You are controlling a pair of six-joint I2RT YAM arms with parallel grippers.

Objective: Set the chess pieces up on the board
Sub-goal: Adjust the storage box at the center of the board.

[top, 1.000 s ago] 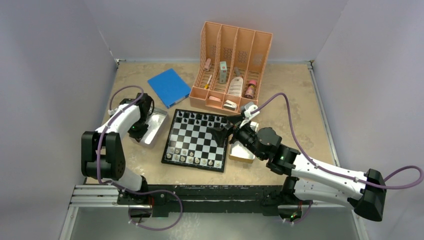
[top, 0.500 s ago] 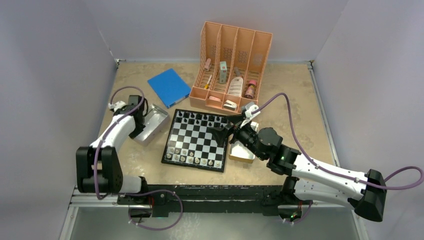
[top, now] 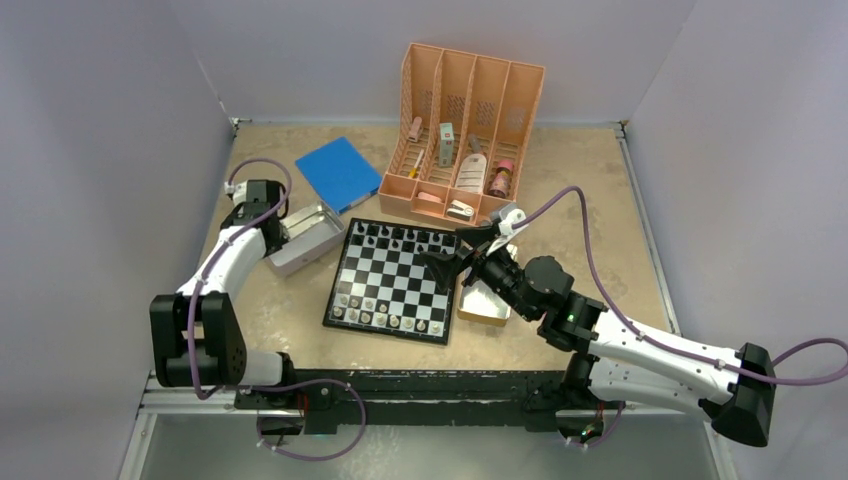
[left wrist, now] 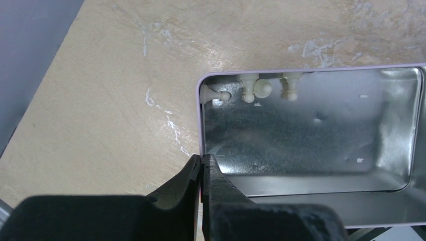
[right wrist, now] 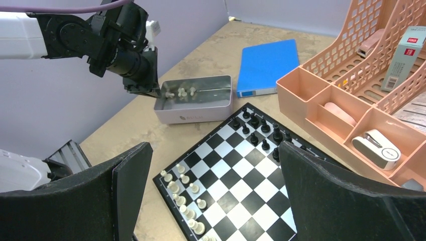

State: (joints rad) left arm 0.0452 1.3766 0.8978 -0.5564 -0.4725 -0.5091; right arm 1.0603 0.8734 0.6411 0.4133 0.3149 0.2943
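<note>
The board (top: 395, 280) lies mid-table, also in the right wrist view (right wrist: 241, 165). Black chess pieces (top: 400, 236) line its far rows and white pieces (top: 385, 318) its near rows. Several more white pieces (left wrist: 261, 89) lie along one wall of a shiny metal tray (left wrist: 311, 135), which sits left of the board (top: 308, 238). My left gripper (left wrist: 202, 163) is shut on the tray's thin rim, and it shows in the top view (top: 283, 233) too. My right gripper (right wrist: 216, 165) is open and empty, hovering above the board's right side (top: 452, 258).
A peach organizer (top: 465, 130) with bottles and small items stands behind the board. A flat blue book (top: 338, 175) lies at the far left. A second small tray (top: 485, 305) sits under my right arm, right of the board. Grey walls close in the table.
My left gripper has carried the metal tray away from the near left toward the far side and turned it. My right gripper has shifted slightly and stays open.
</note>
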